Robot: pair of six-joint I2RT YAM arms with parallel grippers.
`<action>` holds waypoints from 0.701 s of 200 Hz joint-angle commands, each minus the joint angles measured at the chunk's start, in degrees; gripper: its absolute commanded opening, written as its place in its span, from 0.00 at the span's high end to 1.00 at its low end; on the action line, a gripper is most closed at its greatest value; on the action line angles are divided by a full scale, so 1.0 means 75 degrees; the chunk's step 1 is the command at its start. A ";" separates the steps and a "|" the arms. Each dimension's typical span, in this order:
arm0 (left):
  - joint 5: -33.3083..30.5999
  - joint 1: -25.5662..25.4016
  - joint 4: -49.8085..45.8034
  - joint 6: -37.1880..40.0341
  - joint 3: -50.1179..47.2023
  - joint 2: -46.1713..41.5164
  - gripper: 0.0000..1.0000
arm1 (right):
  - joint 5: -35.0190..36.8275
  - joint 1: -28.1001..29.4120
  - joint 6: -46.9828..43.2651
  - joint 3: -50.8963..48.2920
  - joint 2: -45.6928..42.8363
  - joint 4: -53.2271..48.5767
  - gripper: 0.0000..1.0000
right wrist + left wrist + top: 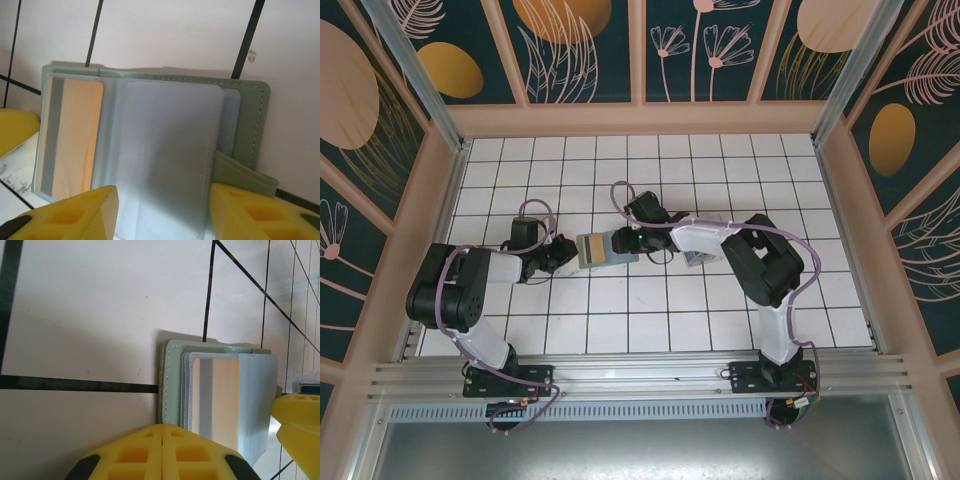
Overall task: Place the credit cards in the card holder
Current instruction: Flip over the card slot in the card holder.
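Right tool (162,200), jaws apart, hides part of card holder (252,120), perhaps touching.

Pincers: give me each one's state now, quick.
Left pincer: shut, tips against the card holder's edge; a grip cannot be told.
Right pincer: open, jaws apart over the card holder.

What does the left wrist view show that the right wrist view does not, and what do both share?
Left wrist view: the left hand, yellow fingers pressed shut at the edge of the soft grey-green folding card holder. Right wrist view: the right hand, fingers apart, and the holder's green strap. Shared: the holder lying open, clear plastic sleeves, one tan-gold plastic card inside a sleeve.
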 commanded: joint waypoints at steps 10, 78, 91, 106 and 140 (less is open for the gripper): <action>-0.0687 -0.0207 -0.1039 0.0049 -0.0530 0.0705 0.91 | -0.0364 -0.0021 0.0173 -0.0173 -0.0208 0.0111 0.52; -0.0626 -0.0212 -0.1094 0.0066 -0.0467 0.0750 0.92 | -0.0435 0.0088 0.0079 0.0133 -0.0035 -0.0052 0.62; -0.0663 -0.0207 -0.1037 0.0069 -0.0494 0.0748 0.91 | -0.0407 0.0096 0.0034 0.0163 -0.0063 -0.0056 0.62; -0.0602 -0.0206 -0.1137 0.0119 -0.0413 0.0850 0.92 | -0.0359 0.0096 0.0020 0.0197 -0.0050 -0.0098 0.62; -0.0590 -0.0210 -0.0984 0.0072 -0.0485 0.0890 0.91 | -0.0398 0.0126 0.0012 0.0234 -0.0076 -0.0052 0.59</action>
